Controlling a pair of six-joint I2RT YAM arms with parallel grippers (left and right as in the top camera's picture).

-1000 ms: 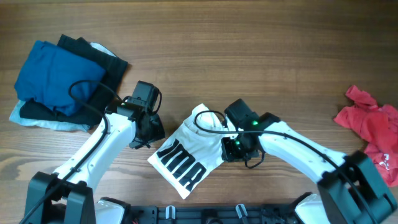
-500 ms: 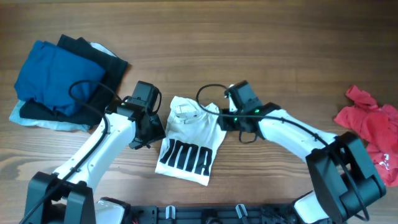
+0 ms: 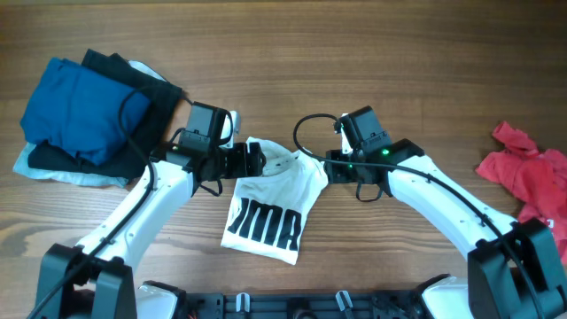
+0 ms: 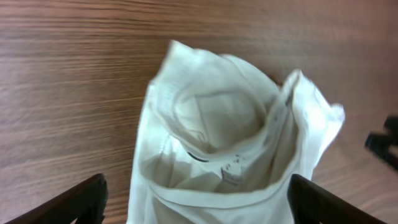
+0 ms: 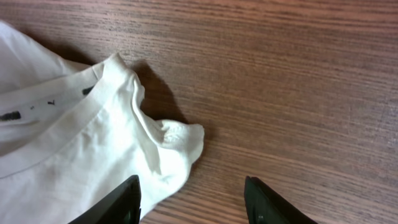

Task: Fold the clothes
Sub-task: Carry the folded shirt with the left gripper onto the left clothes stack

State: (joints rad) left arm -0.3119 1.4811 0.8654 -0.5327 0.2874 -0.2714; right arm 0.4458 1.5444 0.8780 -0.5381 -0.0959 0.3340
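Shirt (image 3: 270, 199) is lying limp ahead of the wide-open left pincer (image 4: 196, 190) and part-open right pincer (image 5: 193, 190), both empty, likely best pinched at shoulder corners.

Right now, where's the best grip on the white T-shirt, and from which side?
Probably the bunched corner of the white T-shirt, approached from the robot's right by the right end effector: it juts past the collar onto the table, slightly raised, easy to pinch.

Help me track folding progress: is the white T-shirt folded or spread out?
Folded, untidily: the white T-shirt lies as a narrow bundle, print up, its collar end bunched rather than flat.
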